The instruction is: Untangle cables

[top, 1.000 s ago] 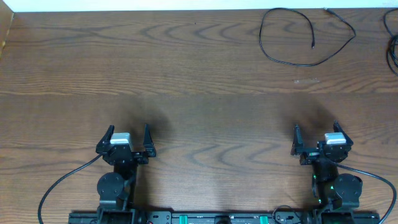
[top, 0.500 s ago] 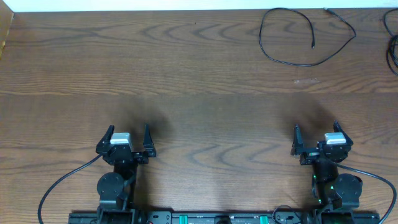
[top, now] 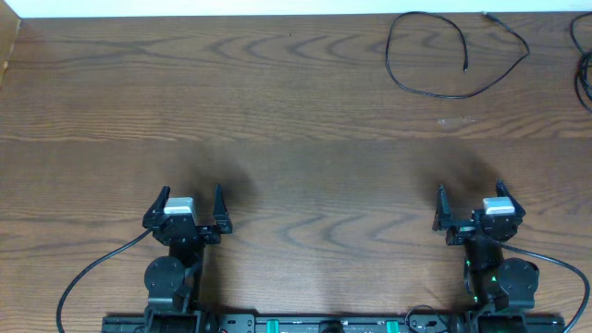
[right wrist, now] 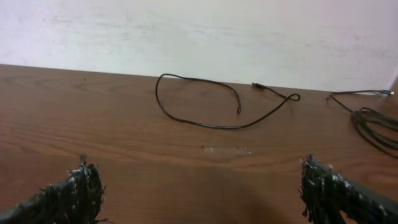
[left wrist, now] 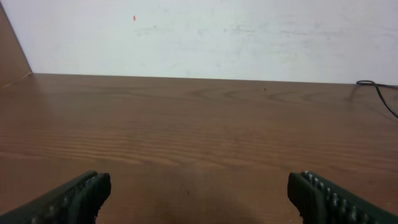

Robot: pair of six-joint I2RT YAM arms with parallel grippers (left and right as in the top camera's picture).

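Cables lie just as they did a second ago: one thin black cord (top: pixel 450 96) in a loose open loop at the far right of the table (top: pixel 296 139), and a second bundle (top: pixel 585 81) at the right edge, cut off by the frame so its tangle cannot be made out. The left gripper (top: pixel 192 191) and right gripper (top: pixel 470 190) have not moved; their jaws are spread wide, holding nothing, well apart from the cords.

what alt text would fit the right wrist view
A thin black cable lies in a loose open loop on a wooden table, near the white wall. A second cable sits bunched at the right edge. The open end effector hangs in the foreground, holding nothing.
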